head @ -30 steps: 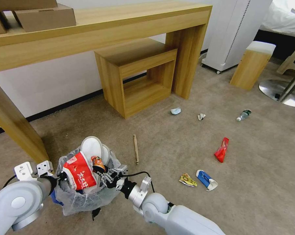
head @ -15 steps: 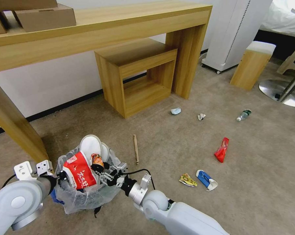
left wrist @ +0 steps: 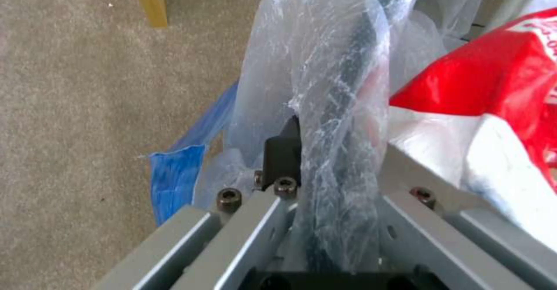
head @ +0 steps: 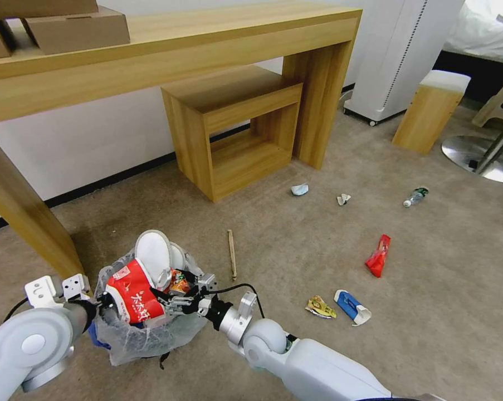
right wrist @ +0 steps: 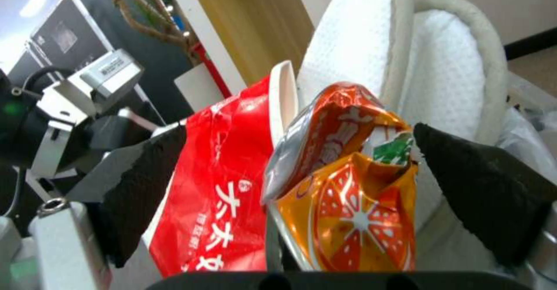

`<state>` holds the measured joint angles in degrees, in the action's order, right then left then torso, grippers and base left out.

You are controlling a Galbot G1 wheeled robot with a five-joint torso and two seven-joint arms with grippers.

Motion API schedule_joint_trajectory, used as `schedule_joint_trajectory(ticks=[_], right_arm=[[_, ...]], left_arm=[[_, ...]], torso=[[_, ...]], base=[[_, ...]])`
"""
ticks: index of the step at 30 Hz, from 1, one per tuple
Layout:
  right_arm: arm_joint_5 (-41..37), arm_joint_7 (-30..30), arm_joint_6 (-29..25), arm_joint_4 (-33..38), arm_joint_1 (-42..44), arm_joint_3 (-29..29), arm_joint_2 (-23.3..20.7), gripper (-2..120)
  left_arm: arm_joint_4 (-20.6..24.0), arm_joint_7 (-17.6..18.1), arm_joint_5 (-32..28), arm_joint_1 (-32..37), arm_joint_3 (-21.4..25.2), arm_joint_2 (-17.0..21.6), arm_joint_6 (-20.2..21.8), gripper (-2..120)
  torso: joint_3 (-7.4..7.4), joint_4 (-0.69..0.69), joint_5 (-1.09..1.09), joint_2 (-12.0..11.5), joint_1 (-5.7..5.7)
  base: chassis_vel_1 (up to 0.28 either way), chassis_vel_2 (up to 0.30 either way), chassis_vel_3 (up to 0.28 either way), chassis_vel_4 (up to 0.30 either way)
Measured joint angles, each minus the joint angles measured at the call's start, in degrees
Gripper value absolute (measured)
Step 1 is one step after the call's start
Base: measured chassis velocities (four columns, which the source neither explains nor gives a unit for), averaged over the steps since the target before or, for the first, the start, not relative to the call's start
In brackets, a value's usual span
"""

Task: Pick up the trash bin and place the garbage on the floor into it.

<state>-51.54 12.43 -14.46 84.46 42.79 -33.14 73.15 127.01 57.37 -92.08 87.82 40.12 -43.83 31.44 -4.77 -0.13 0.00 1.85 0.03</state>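
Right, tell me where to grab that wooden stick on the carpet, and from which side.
Grip the wooden stick around its middle, coming straight down from above with the jaws across its width. It lies flat on the floor, thin and long, with bare carpet along both sides.

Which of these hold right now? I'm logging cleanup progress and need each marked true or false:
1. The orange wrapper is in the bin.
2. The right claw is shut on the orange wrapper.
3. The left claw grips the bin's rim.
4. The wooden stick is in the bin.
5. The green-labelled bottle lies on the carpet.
1. True. The orange wrapper sits in the bin beside the white slippers.
2. False. The right claw is open; its fingers stand apart on either side of the wrapper.
3. True. The left claw is shut on the bagged rim.
4. False. The wooden stick lies on the carpet.
5. True. The bottle lies there, far from the bin.
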Motion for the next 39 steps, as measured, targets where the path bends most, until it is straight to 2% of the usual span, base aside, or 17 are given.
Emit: schedule_joint_trajectory(ticks=[11, 18, 22, 24, 26, 29, 32, 34, 36, 39], right_arm=[[-0.89, -1.31, 0.61, 3.04, -3.29, 1.15, -0.96, 100], [-0.94, -1.66, 0.74, 5.91, -4.41, 5.74, -2.09, 100], [-0.49, -5.59, 1.26, 7.25, -6.08, 10.07, -4.04, 100], [0.90, -11.14, 2.52, 7.99, -6.49, 13.08, -6.65, 100], [1.29, -12.49, 2.76, 8.04, -6.47, 13.81, -7.29, 100], [2.85, -18.18, 3.15, 8.34, -3.50, 18.41, -10.86, 100], [4.42, -20.40, 3.41, 8.70, 0.27, 21.55, -12.09, 100], [4.52, -20.49, 3.41, 8.71, 0.44, 21.69, -12.11, 100], [7.46, -23.53, 3.40, 9.42, 5.54, 25.26, -12.33, 100], [8.76, -25.06, 3.16, 10.42, 8.24, 27.29, -11.94, 100]], left_arm=[[0.15, -0.11, 0.74, 0.72, 0.54, -0.82, 0.19, 0], [-0.91, -0.13, 0.82, 0.31, 0.54, -1.23, 0.20, 0], [-1.39, -0.35, 0.77, 0.09, 0.55, -1.30, 0.20, 0], [-1.38, -0.64, 0.62, -0.33, 0.68, -1.27, 0.20, 0], [-1.38, -0.68, 0.55, -0.42, 0.70, -1.23, 0.19, 0], [-1.31, -1.50, 0.80, -0.52, 0.62, -0.94, 0.25, 0], [-1.16, -2.06, 1.22, -0.61, 0.32, -0.88, 0.57, 0], [-1.13, -2.08, 1.23, -0.61, 0.30, -0.88, 0.58, 0], [-0.61, -2.68, 1.61, -0.87, -0.23, -0.63, 0.85, 0], [-0.38, -2.85, 1.65, -1.02, -0.44, -0.48, 0.91, 0]], torso=[[0.00, 0.00, 0.00, 0.00, 0.00], [0.00, 0.00, 0.01, 0.00, 0.00], [0.00, 0.01, 0.01, 0.00, 0.00], [-0.01, 0.00, 0.00, 0.00, 0.00], [0.00, -0.01, 0.01, 0.00, 0.00], [0.00, -0.01, 0.02, 0.00, 0.00], [0.00, -0.01, 0.01, 0.00, 0.00], [0.00, 0.00, 0.01, 0.00, 0.00], [0.00, -0.01, 0.02, 0.00, 0.00], [0.00, -0.01, 0.01, 0.00, 0.00]], base=[[0.000, 0.000, 0.000, 0.000], [0.000, 0.000, 0.000, 0.000], [0.000, 0.000, 0.000, 0.000], [0.000, 0.000, 0.000, 0.000], [0.000, 0.000, 0.000, 0.000], [0.000, 0.000, 0.000, 0.000], [0.000, 0.000, 0.000, 0.000], [0.000, 0.000, 0.000, 0.000], [0.000, 0.000, 0.000, 0.000], [0.000, 0.000, 0.000, 0.000]])
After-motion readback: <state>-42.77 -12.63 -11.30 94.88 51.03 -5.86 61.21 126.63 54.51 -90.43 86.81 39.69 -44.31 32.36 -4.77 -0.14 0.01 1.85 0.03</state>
